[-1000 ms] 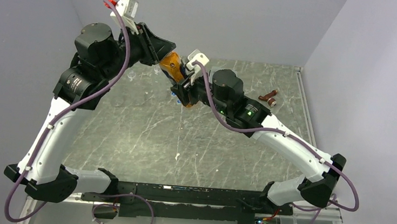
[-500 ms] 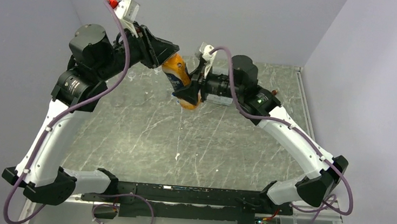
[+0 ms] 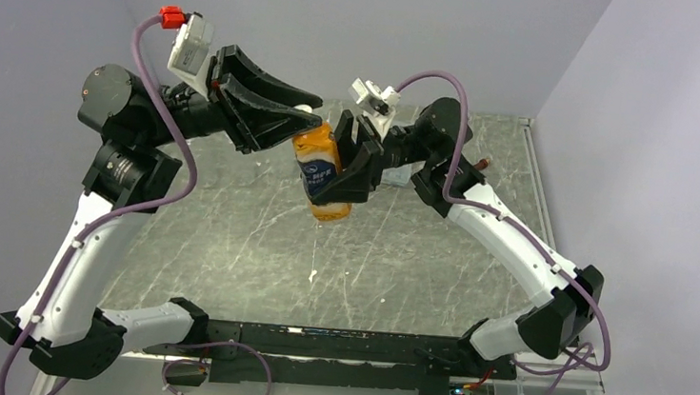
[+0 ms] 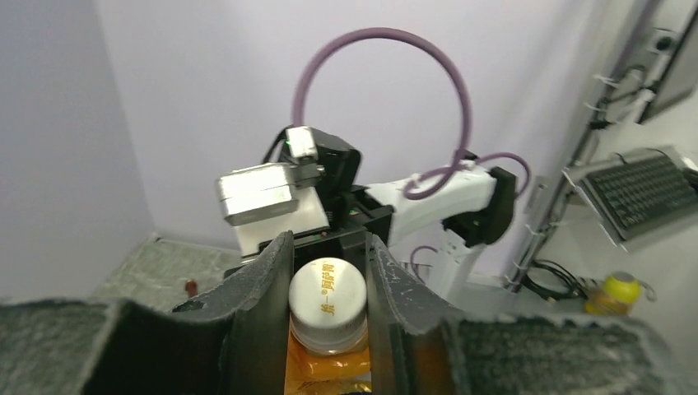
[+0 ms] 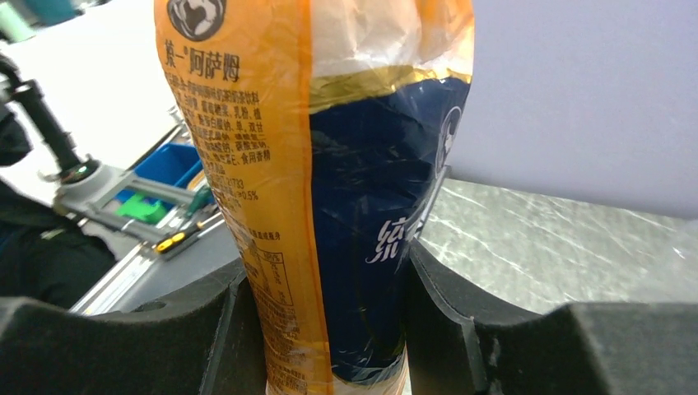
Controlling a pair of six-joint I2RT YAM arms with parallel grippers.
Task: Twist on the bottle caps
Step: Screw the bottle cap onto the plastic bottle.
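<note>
From above, an orange bottle (image 3: 315, 147) is being held in the air between the two arms, well above the worktop (image 3: 257, 228), and is being tilted with its neck toward the left arm. The right fingers (image 3: 361, 160) are being pressed around its dark blue label band, apparently so that the body cannot turn. The left fingers (image 3: 272, 114) are being closed on the top end, where the twisting has to be done. The worktop is being shown as grey and stone-patterned, with a white speck (image 3: 313, 275) near its middle. Plain pale walls are enclosing it on three sides.

In the left wrist view, a white cap (image 4: 328, 290) with orange lettering is being pinched between the left fingers (image 4: 263, 284), one on each side. It is being seated on the neck of the orange bottle (image 4: 325, 370); whether it is fully threaded cannot be told. The right arm (image 4: 428, 193) is being seen behind, and a keyboard (image 4: 642, 189) beyond the cell.

In the right wrist view, the orange bottle (image 5: 329, 206) is being squeezed low on its body by the right fingers (image 5: 449, 317), and its film label is being wrinkled, so the hold is being judged firm. The worktop (image 5: 560, 239) and a pale wall are lying behind.
</note>
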